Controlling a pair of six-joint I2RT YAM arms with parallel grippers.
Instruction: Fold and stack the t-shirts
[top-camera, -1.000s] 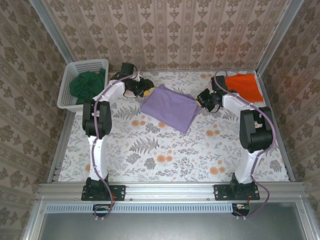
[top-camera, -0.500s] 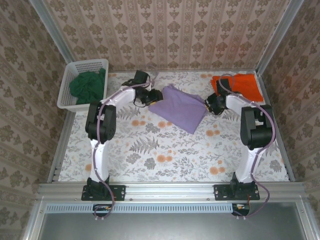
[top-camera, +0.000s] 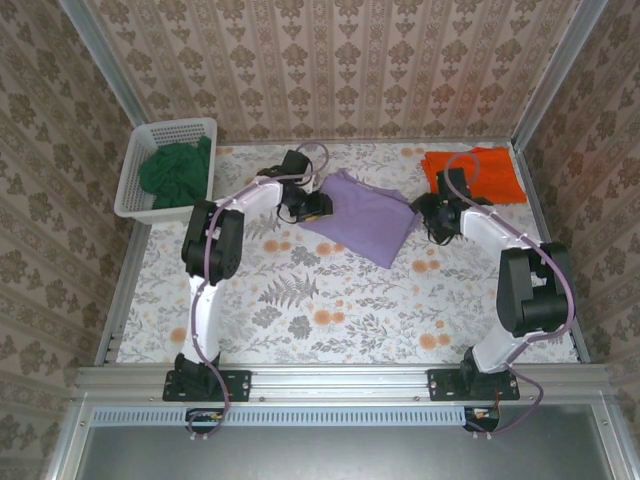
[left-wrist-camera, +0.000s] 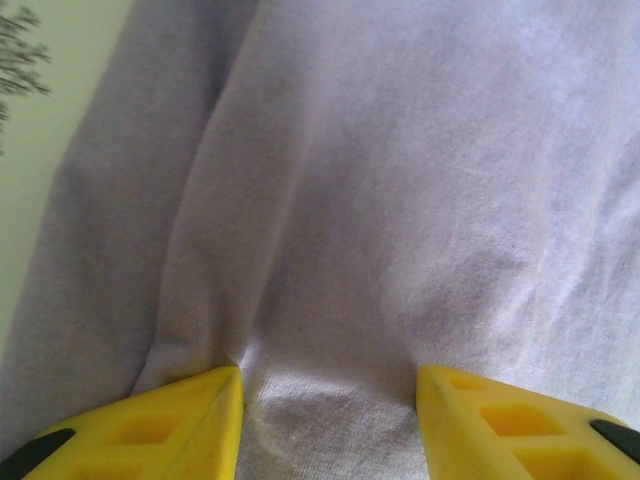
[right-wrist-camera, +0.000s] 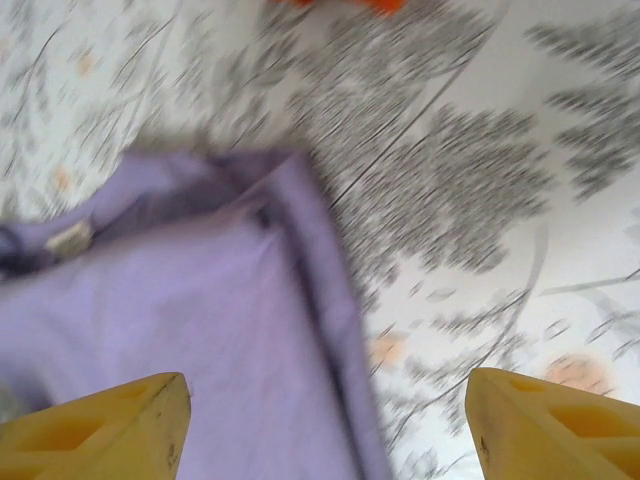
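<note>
Across the flowered table (top-camera: 330, 300), the big change is the lilac t-shirt (top-camera: 365, 215). Already folded into a compact rectangle, it has slid to the right over the last second, with both arms moving along beside it. We read this as the carry-over step, bringing the folded tee toward the stack rather than folding it further.

The orange t-shirt (top-camera: 480, 172) lies flat beyond the lilac t-shirt's right corner, near it but not touching, so the stacking is not yet done. The dark green t-shirt (top-camera: 175, 170) sits crumpled in the white basket (top-camera: 135, 195), well apart from the lilac t-shirt on its left, and we judge it still has to be folded.

The right gripper (top-camera: 425, 215) has just let go. Its jaws stand wide apart at the lilac t-shirt's right edge with nothing between them. Its own camera looks down on the hem and bare tablecloth, and the view is blurred. If the shirt still has to travel, it will probably need a fresh hold on that side.

The left gripper (top-camera: 318, 208) is on the lilac t-shirt's left edge. Its yellow fingers (left-wrist-camera: 180, 420) stand partly apart, with creased cloth between them. We cannot tell whether they clamp the cloth or merely press on it.
</note>
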